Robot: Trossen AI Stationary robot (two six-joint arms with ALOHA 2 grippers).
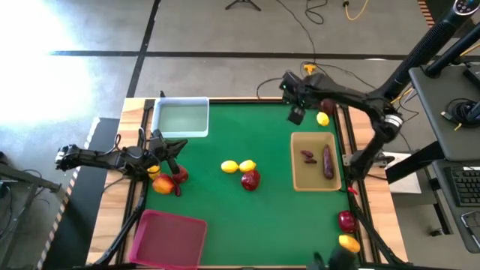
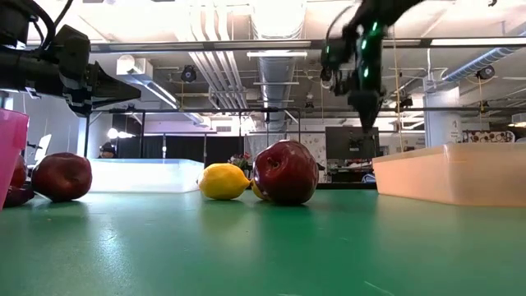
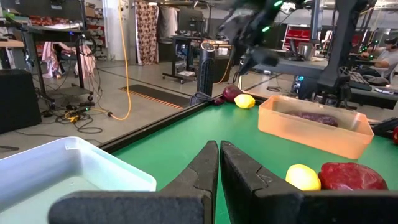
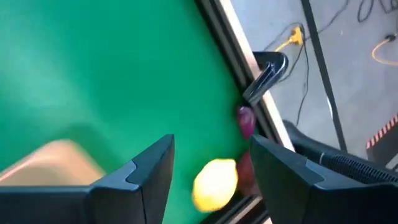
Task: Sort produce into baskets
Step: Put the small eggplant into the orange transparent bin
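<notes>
My right gripper (image 1: 295, 114) is open and empty, raised over the table's far right part, just left of a yellow lemon (image 1: 322, 118). In the right wrist view the lemon (image 4: 215, 183) shows beyond the gap of my right gripper (image 4: 211, 142), with a dark red-purple piece (image 4: 245, 121) beside it at the table's edge. My left gripper (image 1: 177, 145) is shut and empty, above the table's left side near the clear bin (image 1: 182, 118); it also shows in the left wrist view (image 3: 219, 163). The tan tray (image 1: 298, 178) holds three dark purple pieces (image 1: 328, 161).
Two lemons (image 1: 238, 166) and a red fruit (image 1: 250, 180) lie mid-table. Red and orange fruits (image 1: 169, 180) lie at the left, below my left gripper. The magenta bin (image 1: 169, 238) is near left. A red fruit (image 1: 346, 220) and a lemon (image 1: 349, 242) lie near right.
</notes>
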